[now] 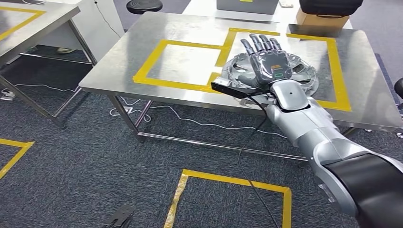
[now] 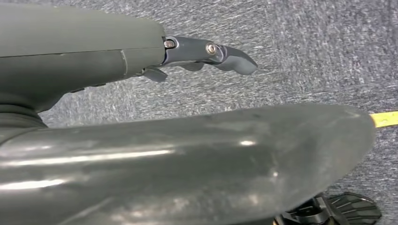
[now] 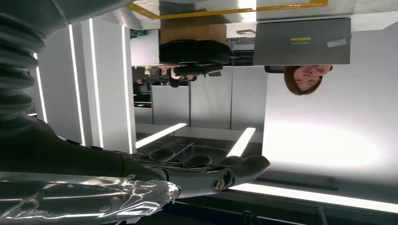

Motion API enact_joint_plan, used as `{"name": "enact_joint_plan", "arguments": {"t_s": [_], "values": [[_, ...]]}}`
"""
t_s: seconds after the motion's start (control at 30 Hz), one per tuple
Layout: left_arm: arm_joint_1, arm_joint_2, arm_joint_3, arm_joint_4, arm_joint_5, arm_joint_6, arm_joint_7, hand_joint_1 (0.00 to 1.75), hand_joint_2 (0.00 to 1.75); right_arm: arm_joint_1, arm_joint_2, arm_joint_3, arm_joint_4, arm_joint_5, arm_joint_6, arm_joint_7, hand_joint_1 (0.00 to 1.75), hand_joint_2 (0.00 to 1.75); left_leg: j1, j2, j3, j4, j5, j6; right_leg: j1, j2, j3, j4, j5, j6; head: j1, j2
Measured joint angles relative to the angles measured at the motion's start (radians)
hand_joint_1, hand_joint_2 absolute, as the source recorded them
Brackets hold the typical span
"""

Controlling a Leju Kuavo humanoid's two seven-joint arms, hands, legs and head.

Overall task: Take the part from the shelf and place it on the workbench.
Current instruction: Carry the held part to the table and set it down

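While the robot leans over the steel workbench, these are the particulars.

Part: a round, shiny silver metal piece [image 1: 304, 71] with ribbed cut-outs around its rim, lying flat on the workbench [image 1: 190, 33] inside the right-hand yellow tape rectangle [image 1: 332, 61], toward its near left corner.
Finish: bright and reflective; in the right wrist view the glinting, irregular thing is clear plastic wrap on the thumb, not the part.
Right hand: the right hand [image 1: 266, 59] is spread flat over the part, fingers apart and pointing to the far side, palm down; whether it touches the metal cannot be told.
Right arm: silver, reaching in from the near right, a black cable [image 1: 247, 147] hanging from the wrist.
Left hand: the left hand [image 2: 206, 54] hangs over grey carpet [image 2: 305, 47], its fingers straight and holding nothing.
Neighbouring mark: a second yellow tape rectangle [image 1: 147, 66] lies to the left on the same bench.
Far edge: a cardboard box [image 1: 321, 21] stands beyond the tape.
Floor: yellow tape outline [image 1: 228, 183] on carpet, near side.
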Motion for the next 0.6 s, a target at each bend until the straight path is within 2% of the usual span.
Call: {"name": "enact_joint_plan", "arguments": {"t_s": [0.03,0.17,0.23,0.27,0.3,0.33,0.4,0.43,0.47,0.5,0.57,0.6], "values": [[0.0,0.0,0.001,0.0,0.003,0.001,0.004,0.0,0.0,0.0,0.0,0.0,-0.001,0.0,0.0,0.0,0.0,1.75,-0.001,0.0,0.0,0.001,-0.001,0.001,-0.001,0.0,0.0,-0.001,0.001,0.001,0.0,0.0],[0.0,-0.001,0.003,0.0,0.01,0.002,0.014,0.0,0.0,0.001,-0.001,0.0,-0.002,-0.001,0.002,-0.001,0.0,0.0,-0.006,0.0,-0.001,0.004,-0.001,0.01,-0.006,0.004,0.002,-0.005,0.005,0.008,0.0,0.0],[-0.001,-0.002,0.004,0.0,0.013,0.003,0.015,0.0,0.0,0.002,-0.002,0.0,-0.004,-0.002,0.002,0.0,0.0,0.0,-0.004,0.006,0.005,-0.007,0.009,0.017,-0.006,0.003,0.003,-0.008,0.006,0.014,0.0,0.0],[-0.001,-0.003,0.005,0.0,0.015,0.004,0.015,0.0,0.0,0.002,-0.004,0.0,-0.005,-0.003,0.002,0.0,0.0,0.0,-0.001,0.01,0.009,-0.015,0.016,0.021,-0.005,-0.005,-0.001,0.0,-0.005,0.016,0.001,0.0],[-0.002,-0.004,0.006,0.0,0.016,0.004,0.015,0.0,0.0,0.001,-0.005,0.0,-0.007,-0.003,0.002,0.0,0.0,0.0,0.001,0.015,0.012,-0.023,0.021,0.025,-0.004,-0.016,-0.011,0.029,-0.031,0.017,0.003,0.0],[-0.002,-0.004,0.006,0.0,0.016,0.005,0.015,0.0,0.0,0.002,-0.007,0.0,-0.007,-0.004,0.002,0.0,0.0,0.0,0.003,0.02,0.013,-0.027,0.024,0.027,-0.003,-0.03,-0.029,0.08,-0.069,0.018,0.005,0.0],[-0.001,-0.005,0.007,0.0,0.016,0.005,0.015,0.0,0.0,0.006,-0.008,0.001,-0.007,-0.005,0.002,0.0,0.0,0.0,0.004,0.029,0.011,-0.028,0.027,0.027,-0.004,-0.044,-0.072,0.215,-0.145,0.022,0.007,0.0],[-0.001,-0.005,0.007,0.0,0.016,0.004,0.015,0.0,0.0,0.01,-0.009,0.002,-0.007,-0.006,0.002,0.0,0.0,0.0,0.005,0.032,0.008,-0.028,0.029,0.025,-0.005,-0.046,-0.082,0.26,-0.164,0.024,0.007,0.0],[-0.001,-0.006,0.007,0.0,0.016,0.004,0.015,0.0,0.0,0.012,-0.009,0.002,-0.007,-0.007,0.002,0.0,0.0,0.0,0.006,0.035,0.005,-0.028,0.031,0.022,-0.007,-0.047,-0.074,0.268,-0.165,0.027,0.007,0.0],[-0.001,-0.006,0.008,0.0,0.016,0.004,0.015,0.0,0.0,0.014,-0.01,0.002,-0.007,-0.008,0.002,0.0,0.0,0.0,0.009,0.036,0.002,-0.027,0.034,0.018,-0.009,-0.049,-0.045,0.235,-0.149,0.031,0.007,0.0],[-0.001,-0.005,0.008,0.0,0.016,0.002,0.015,0.0,0.0,0.013,-0.011,0.002,-0.008,-0.009,0.002,0.0,0.0,0.0,0.015,0.037,-0.007,-0.024,0.042,0.005,-0.012,-0.054,0.05,0.099,-0.111,0.038,0.008,0.0],[-0.001,-0.005,0.008,0.0,0.016,0.002,0.015,0.0,0.0,0.011,-0.011,0.003,-0.009,-0.01,0.002,0.0,0.0,0.0,0.016,0.037,-0.01,-0.022,0.045,-0.002,-0.012,-0.055,0.086,0.047,-0.097,0.036,0.008,0.0]]}}
